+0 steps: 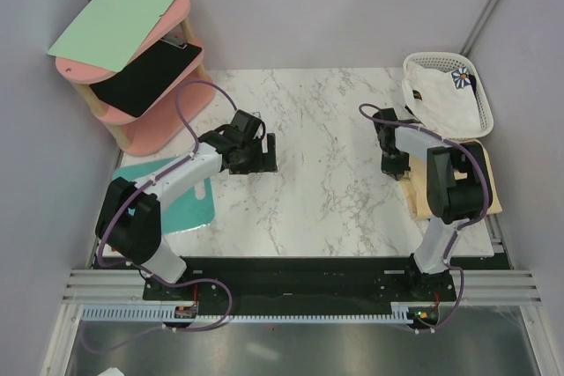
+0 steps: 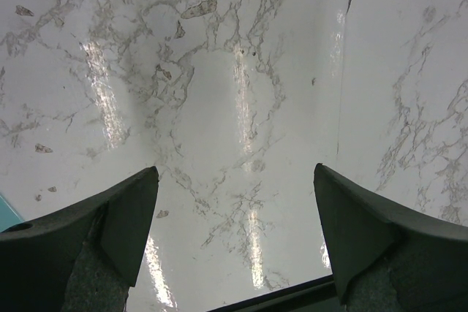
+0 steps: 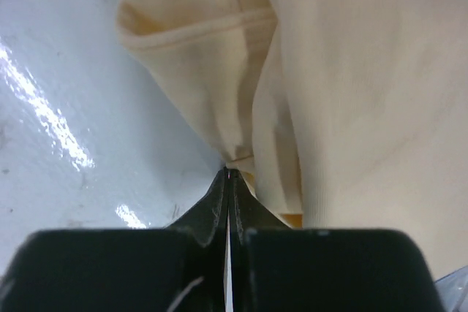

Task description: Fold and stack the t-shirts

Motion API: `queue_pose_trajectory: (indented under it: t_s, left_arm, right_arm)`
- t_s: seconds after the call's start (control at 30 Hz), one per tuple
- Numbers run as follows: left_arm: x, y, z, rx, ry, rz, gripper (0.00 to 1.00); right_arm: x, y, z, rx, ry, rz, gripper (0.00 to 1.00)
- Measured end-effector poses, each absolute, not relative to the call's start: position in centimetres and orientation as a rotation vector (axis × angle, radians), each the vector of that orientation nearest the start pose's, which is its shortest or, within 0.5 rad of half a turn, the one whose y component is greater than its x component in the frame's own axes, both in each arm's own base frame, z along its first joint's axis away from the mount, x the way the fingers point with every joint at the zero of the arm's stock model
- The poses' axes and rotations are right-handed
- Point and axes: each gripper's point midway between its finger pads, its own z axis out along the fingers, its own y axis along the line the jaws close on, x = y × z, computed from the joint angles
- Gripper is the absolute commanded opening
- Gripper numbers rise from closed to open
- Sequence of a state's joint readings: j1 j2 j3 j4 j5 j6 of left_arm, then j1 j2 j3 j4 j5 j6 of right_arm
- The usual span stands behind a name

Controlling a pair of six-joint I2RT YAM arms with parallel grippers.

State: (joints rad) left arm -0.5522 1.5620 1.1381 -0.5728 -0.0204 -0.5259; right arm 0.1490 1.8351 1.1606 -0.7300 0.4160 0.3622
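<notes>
A pale yellow t-shirt (image 1: 421,200) lies folded at the table's right edge, partly under my right arm. In the right wrist view its folds (image 3: 351,71) run together at the tips of my right gripper (image 3: 228,173). That gripper (image 1: 393,165) is shut, and it pinches the shirt's left edge. A whitish t-shirt (image 1: 436,99) with a flower-print patch fills the white basket (image 1: 484,107). My left gripper (image 1: 261,154) hovers left of centre over bare marble. It stands wide open (image 2: 235,168) with nothing between its fingers.
A turquoise board (image 1: 181,204) with a handle hole lies at the left edge under my left arm. A pink three-tier shelf (image 1: 181,6) at the back left carries a green clipboard (image 1: 115,19) and a black one (image 1: 150,77). Grey walls enclose the table.
</notes>
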Motion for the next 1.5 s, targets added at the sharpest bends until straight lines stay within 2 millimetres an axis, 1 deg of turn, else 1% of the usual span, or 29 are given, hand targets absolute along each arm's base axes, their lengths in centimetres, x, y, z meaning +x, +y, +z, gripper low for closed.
queue_pose_trajectory:
  t_s: [0.1, 0.2, 0.47, 0.57, 0.63, 0.67, 0.7, 0.77, 0.83, 0.87, 0.9, 0.97, 1.0, 1.07, 1.1, 1.13, 1.17, 1.2, 1.27, 1.33, 1.4, 1.5]
  left_arm:
    - [30.7, -20.9, 10.2, 0.026, 2.614, -0.372, 0.94]
    - [30.7, -20.9, 10.2, 0.026, 2.613, -0.371, 0.94]
    - [30.7, -20.9, 10.4, 0.025, 2.608, -0.372, 0.94]
    - [30.7, -20.9, 10.6, 0.025, 2.602, -0.376, 0.95]
    - [30.6, -20.8, 10.7, 0.024, 2.598, -0.377, 0.95]
    - [30.6, -20.8, 10.7, 0.024, 2.597, -0.377, 0.98]
    - [30.5, -20.7, 10.7, 0.024, 2.597, -0.376, 1.0]
    - [30.4, -20.6, 10.6, 0.022, 2.599, -0.37, 1.0]
    - [30.4, -20.3, 10.5, 0.019, 2.598, -0.356, 1.0]
    - [30.4, -20.2, 10.4, 0.017, 2.597, -0.348, 1.0]
    - [30.4, -20.1, 10.4, 0.015, 2.596, -0.34, 1.0]
    - [30.4, -19.8, 10.4, 0.011, 2.591, -0.324, 1.0]
    - [30.4, -19.7, 10.4, 0.009, 2.588, -0.314, 1.0]
    - [30.5, -19.4, 10.4, 0.011, 2.582, -0.299, 1.0]
    - [30.5, -19.3, 10.4, 0.014, 2.579, -0.29, 1.0]
    - [30.5, -19.1, 10.3, 0.016, 2.578, -0.28, 1.0]
    - [30.5, -19.0, 10.2, 0.02, 2.578, -0.273, 1.0]
    - [30.5, -19.0, 10.1, 0.023, 2.579, -0.268, 1.0]
    - [30.4, -18.8, 10.0, 0.029, 2.579, -0.256, 1.0]
    - [30.4, -18.5, 9.7, 0.035, 2.58, -0.239, 1.0]
    - [30.4, -18.3, 9.5, 0.042, 2.581, -0.221, 1.0]
    - [30.5, -18.0, 9.4, 0.053, 2.575, -0.2, 1.0]
  right_arm:
    - [33.3, -1.0, 1.6, 0.336, 2.804, -0.561, 0.0]
    - [34.0, -1.8, 1.6, 0.344, 2.779, -0.631, 0.0]
    - [34.3, -4.4, 1.9, 0.417, 2.725, -0.748, 0.0]
    - [34.4, -5.0, 2.0, 0.434, 2.711, -0.768, 0.0]
    - [34.6, -5.0, 2.2, 0.435, 2.702, -0.764, 0.0]
    - [34.7, -5.0, 2.4, 0.432, 2.695, -0.758, 0.0]
    - [34.9, -4.8, 2.9, 0.426, 2.684, -0.749, 0.02]
    - [35.5, -4.2, 4.5, 0.403, 2.641, -0.716, 0.06]
    - [36.2, -3.0, 6.8, 0.368, 2.576, -0.667, 0.11]
    - [36.5, -2.2, 7.9, 0.347, 2.546, -0.642, 0.21]
    - [36.8, -1.2, 9.1, 0.315, 2.513, -0.608, 0.36]
    - [37.3, 1.8, 11.5, 0.237, 2.452, -0.515, 0.5]
    - [37.5, 3.5, 12.7, 0.189, 2.42, -0.45, 0.61]
    - [37.6, 6.4, 13.5, 0.118, 2.396, -0.361, 0.74]
    - [37.7, 7.9, 13.8, 0.081, 2.385, -0.307, 0.86]
    - [37.8, 9.6, 14.0, 0.038, 2.376, -0.249, 0.91]
    - [37.9, 10.7, 14.0, 0.022, 2.369, -0.211, 0.96]
    - [37.9, 11.7, 13.9, -0.007, 2.367, -0.181, 0.98]
    - [37.9, 13.9, 13.5, -0.059, 2.365, -0.128, 0.98]
    - [37.8, 15.8, 12.6, -0.111, 2.369, -0.099, 0.98]
    - [37.5, 17.6, 11.4, -0.164, 2.383, -0.086, 0.98]
    - [36.7, 20.2, 8.9, -0.255, 2.418, -0.077, 0.98]
